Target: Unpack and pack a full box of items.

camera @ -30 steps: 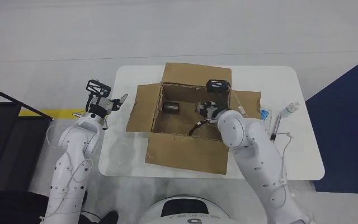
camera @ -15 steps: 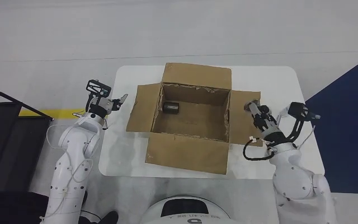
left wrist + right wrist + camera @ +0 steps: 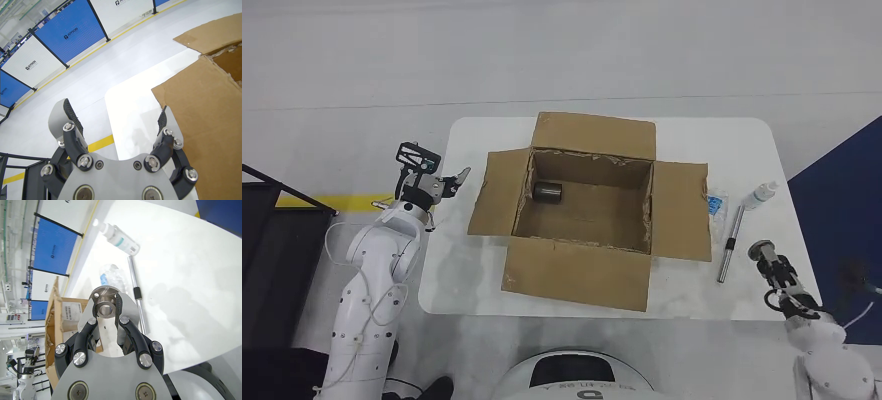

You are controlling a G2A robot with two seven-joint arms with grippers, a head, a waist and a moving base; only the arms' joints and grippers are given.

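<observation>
At table (image 3: 762, 140) right edge, right tool (image 3: 106, 308) clamps flanged metal sleeve (image 3: 103, 294).

Left gripper (image 3: 115, 111) fingers spread wide apart; right gripper (image 3: 106, 306) fingers clamped around silver flanged metal cylinder (image 3: 103, 294).

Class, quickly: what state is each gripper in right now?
Left gripper: open, holding nothing.
Right gripper: shut on a metal flanged fitting.
</observation>
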